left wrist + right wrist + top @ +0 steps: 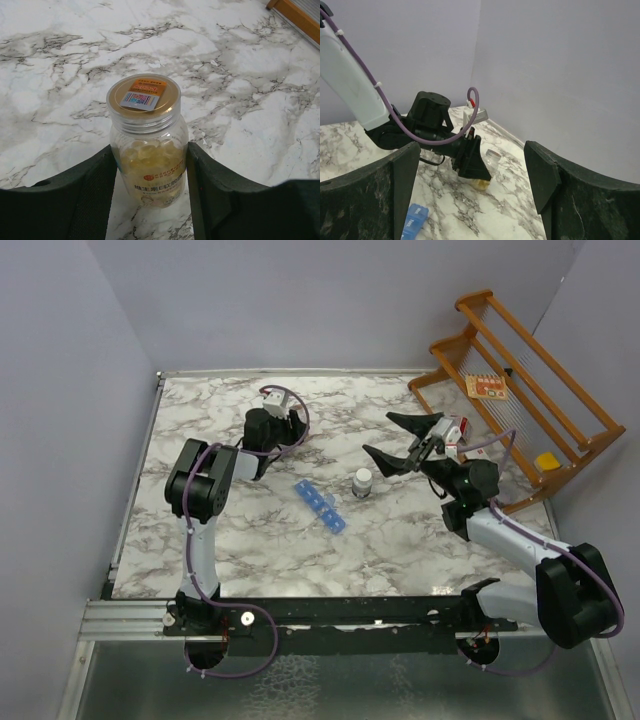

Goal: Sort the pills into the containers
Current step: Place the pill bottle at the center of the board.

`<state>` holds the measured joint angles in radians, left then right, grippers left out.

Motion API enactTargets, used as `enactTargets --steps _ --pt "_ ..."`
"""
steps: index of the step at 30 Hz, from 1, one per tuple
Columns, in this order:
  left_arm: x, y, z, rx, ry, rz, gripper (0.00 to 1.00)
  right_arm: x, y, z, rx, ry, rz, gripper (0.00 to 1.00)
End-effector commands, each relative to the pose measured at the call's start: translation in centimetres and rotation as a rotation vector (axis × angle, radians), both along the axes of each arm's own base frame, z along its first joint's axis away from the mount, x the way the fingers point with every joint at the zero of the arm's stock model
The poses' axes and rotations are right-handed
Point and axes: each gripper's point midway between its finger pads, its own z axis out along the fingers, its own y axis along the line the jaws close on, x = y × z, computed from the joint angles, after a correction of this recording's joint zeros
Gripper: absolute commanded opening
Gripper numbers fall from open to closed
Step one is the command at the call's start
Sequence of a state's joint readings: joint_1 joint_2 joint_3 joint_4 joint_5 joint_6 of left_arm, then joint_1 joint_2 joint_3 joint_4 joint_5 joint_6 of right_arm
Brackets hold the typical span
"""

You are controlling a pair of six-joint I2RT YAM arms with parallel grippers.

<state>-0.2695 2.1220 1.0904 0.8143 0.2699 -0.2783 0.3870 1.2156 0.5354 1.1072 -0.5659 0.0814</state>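
The pill organizer (320, 504), a narrow strip of translucent blue lidded compartments, lies flat near the middle of the marble desk (250, 550). Its long axis runs diagonally, one end toward the far left corner and the other toward the near right corner. In the right wrist view only one end of it shows, at the bottom edge. Whether the lids are shut, and what the compartments hold, is too small to tell. A small dark bottle with a white cap (363, 483) stands upright near the strip on its right side, apart from it; its contents cannot be seen. The left gripper (150, 165) is toward the far edge of the desk, left of centre, and is clenched on a clear capsule bottle (148, 150), one finger pressed to each side of its body. That bottle has a gold lid bearing an orange and white sticker (143, 95) and is filled with pale yellow translucent capsules; whether its base rests on the desk cannot be told. The right gripper (398, 442) hangs above the desk to the right of the dark bottle, its jaws spread wide and grasping nothing, its fingers pointing toward the left arm. A wooden rack (520, 370) leans at the far right corner, with an orange card (489, 387) lying on it.
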Motion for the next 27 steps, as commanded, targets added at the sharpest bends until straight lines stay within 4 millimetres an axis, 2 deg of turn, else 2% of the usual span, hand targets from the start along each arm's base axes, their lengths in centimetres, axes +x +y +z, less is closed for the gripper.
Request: enactTargets --steps 1,10,15,19,23,25,26,27 --pt "-2.7 1.0 -4.7 0.042 0.223 0.021 0.21 -0.4 -0.3 0.1 0.01 -0.007 -0.012 0.86" --pt "-5.2 1.3 -6.4 0.096 0.302 0.044 0.23 0.4 -0.1 -1.0 0.007 0.058 -0.014 0.86" --pt "-6.7 0.9 -7.3 0.108 0.328 0.026 0.39 0.1 -0.1 -0.8 0.006 0.049 -0.009 0.86" --pt "-7.3 0.8 -7.5 0.103 0.343 0.034 0.58 -0.2 -0.2 -0.6 0.008 0.038 -0.009 0.86" --pt "-8.1 0.7 -8.2 0.115 0.363 0.041 0.63 -0.4 -0.3 -0.6 0.011 0.033 -0.011 0.86" --pt "-8.5 0.6 -8.5 0.125 0.365 0.046 0.75 -0.5 -0.3 -0.6 0.014 0.03 -0.009 0.86" --pt "-8.6 0.5 -8.5 0.129 0.364 0.044 0.83 -0.5 -0.4 -0.5 0.017 0.031 -0.01 0.86" --pt "-8.7 0.5 -8.5 0.13 0.362 0.046 0.96 -0.6 -0.4 -0.5 0.019 0.029 -0.006 0.86"
